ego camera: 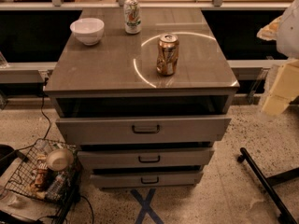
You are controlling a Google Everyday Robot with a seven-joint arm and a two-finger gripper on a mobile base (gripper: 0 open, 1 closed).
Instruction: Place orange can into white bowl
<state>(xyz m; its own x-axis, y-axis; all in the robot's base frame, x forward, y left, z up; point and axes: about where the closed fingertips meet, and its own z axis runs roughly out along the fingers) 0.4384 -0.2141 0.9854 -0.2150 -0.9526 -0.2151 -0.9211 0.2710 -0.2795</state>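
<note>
The orange can point(167, 54) stands upright on the grey cabinet top point(103, 69), right of centre and near the front. The white bowl point(87, 30) sits empty at the back left corner of the same top, well apart from the can. My gripper point(279, 91) shows as a cream-coloured piece at the right edge of the view. It hangs beyond the cabinet's right side, about level with its front edge. It is away from the can and holds nothing that I can see.
A white-and-green can point(132, 16) stands at the back between bowl and orange can. The cabinet has three drawers point(145, 129), stepped partly open. A wire basket point(39, 174) of clutter with a tan bowl point(59, 160) sits on the floor at left. A black stand leg point(264, 178) lies at right.
</note>
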